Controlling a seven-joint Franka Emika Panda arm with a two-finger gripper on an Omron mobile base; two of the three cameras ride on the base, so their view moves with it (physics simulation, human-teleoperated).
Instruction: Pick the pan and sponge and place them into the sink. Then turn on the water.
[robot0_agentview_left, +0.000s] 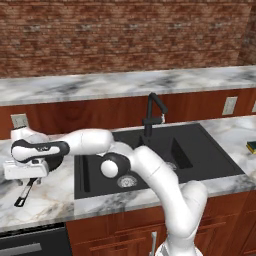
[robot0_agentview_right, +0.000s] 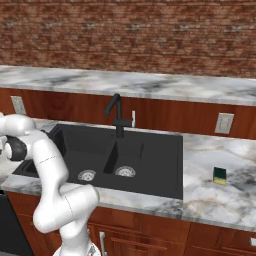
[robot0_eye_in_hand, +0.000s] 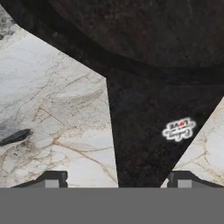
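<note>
Black against the marble, the pan's handle (robot0_agentview_left: 26, 192) pokes out from under the white hand at the far left of the left base view, its grey tip pointing toward the tabletop's (robot0_agentview_left: 45, 202) front edge. The gripper (robot0_agentview_left: 29, 181) hangs straight over the pan, which lies on the tabletop left of the sink (robot0_agentview_left: 200, 150), not yet in a basin. The sponge (robot0_agentview_left: 251, 147) sits well apart at the right edge.

From the right base view, the arm bends away to the left and the hand is cut off by the frame. The sponge (robot0_agentview_right: 219, 175) rests on the tabletop right of the sink (robot0_agentview_right: 150, 165), near the front; the faucet (robot0_agentview_right: 117, 114) shows no stream.

Looking along the hand, the two fingers (robot0_eye_in_hand: 52, 178) stand spread wide, one to each side of the dark handle (robot0_eye_in_hand: 148, 131), which runs up between them to the pan's round rim (robot0_eye_in_hand: 131, 65). So a squeeze should close across the handle, nothing pinched yet. A small white sticker (robot0_eye_in_hand: 178, 129) sits on the handle; its red and dark print is too blurred to read.
</note>
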